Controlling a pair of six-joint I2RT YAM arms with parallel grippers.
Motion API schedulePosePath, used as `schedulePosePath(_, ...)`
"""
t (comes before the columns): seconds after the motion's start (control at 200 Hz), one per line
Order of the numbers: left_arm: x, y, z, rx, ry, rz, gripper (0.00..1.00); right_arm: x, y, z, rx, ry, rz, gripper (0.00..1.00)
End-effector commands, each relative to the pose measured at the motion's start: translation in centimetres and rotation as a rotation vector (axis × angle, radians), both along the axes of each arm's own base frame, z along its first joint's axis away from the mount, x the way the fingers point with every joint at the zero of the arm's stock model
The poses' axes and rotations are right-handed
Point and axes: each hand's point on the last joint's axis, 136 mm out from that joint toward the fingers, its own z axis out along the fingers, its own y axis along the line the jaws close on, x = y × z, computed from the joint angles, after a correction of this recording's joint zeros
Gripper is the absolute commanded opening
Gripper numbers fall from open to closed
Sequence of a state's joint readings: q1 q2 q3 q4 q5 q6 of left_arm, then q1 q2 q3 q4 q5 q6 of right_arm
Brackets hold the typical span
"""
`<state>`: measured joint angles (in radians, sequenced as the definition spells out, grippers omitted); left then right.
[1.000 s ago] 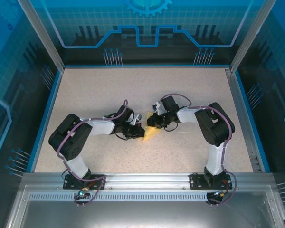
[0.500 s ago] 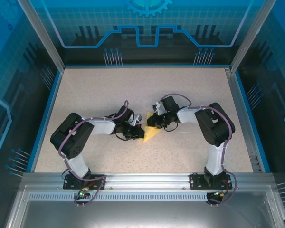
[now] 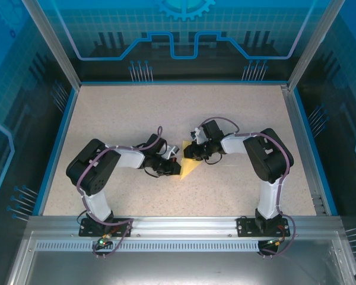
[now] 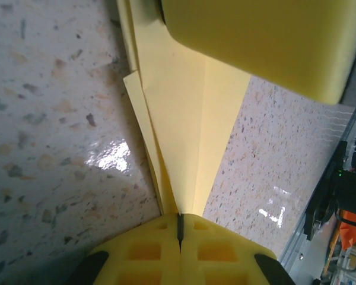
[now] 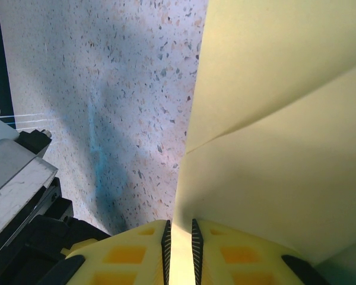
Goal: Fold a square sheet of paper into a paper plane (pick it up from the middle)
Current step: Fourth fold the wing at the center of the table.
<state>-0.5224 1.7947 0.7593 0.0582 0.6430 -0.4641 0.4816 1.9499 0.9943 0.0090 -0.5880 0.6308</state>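
**Paper** [image 3: 188, 167]: one piece, pale yellow, plain. It is folded into overlapping layers with a long centre crease and tapers to a point. It sits at the middle of the table [image 3: 237, 119], low over the speckled top, between my two grippers.

**Left gripper** [image 4: 179, 227]: my yellow fingers are pressed together, with the narrow end of the paper [image 4: 184, 136] pinched in the seam. Seen from above [image 3: 174, 161], it sits at the paper's left edge.

**Right gripper** [image 5: 181, 236]: my fingers are nearly closed, with only a slim gap, and an edge of the paper [image 5: 273, 148] shows in it, not clamped. From above [image 3: 193, 154], it sits at the wide far end.

**Table:** beige speckled top with a blue rim.
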Motion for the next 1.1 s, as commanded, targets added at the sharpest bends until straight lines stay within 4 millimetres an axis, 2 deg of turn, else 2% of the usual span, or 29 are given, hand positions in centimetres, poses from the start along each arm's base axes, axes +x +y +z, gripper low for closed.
schedulePosePath(0.0,-3.8,1.2,-2.0,0.052,0.151,-0.044,0.00,-2.9,-3.7,-5.7,-0.201,0.137,-0.036,0.20)
schedulePosePath(0.145,-3.1,1.0,-0.3,0.033,0.130,-0.013,0.09,-3.0,-3.6,-5.6,-0.198,0.135,-0.029,0.20)
schedulePosePath(0.315,-1.9,1.3,2.6,0.039,0.056,0.049,0.28,-3.3,-3.9,-5.7,-0.204,0.134,-0.024,0.20)
schedulePosePath(0.415,-0.9,1.1,4.1,0.023,0.025,0.095,0.30,-3.3,-3.9,-5.8,-0.204,0.134,-0.023,0.20)
schedulePosePath(0.56,0.7,-0.3,5.8,-0.046,0.011,0.119,0.25,-3.4,-3.9,-5.9,-0.203,0.136,-0.023,0.20)
schedulePosePath(0.7,1.9,-1.5,5.8,-0.073,0.020,0.121,0.20,-3.4,-3.9,-5.9,-0.205,0.136,-0.024,0.20)
schedulePosePath(0.895,2.3,-3.0,4.7,-0.072,0.034,0.106,0.18,-3.4,-3.9,-6.1,-0.201,0.140,-0.027,0.20)
schedulePosePath(1.095,2.5,-2.9,2.9,-0.035,0.047,0.118,0.17,-3.5,-3.9,-6.1,-0.199,0.143,-0.026,0.20)
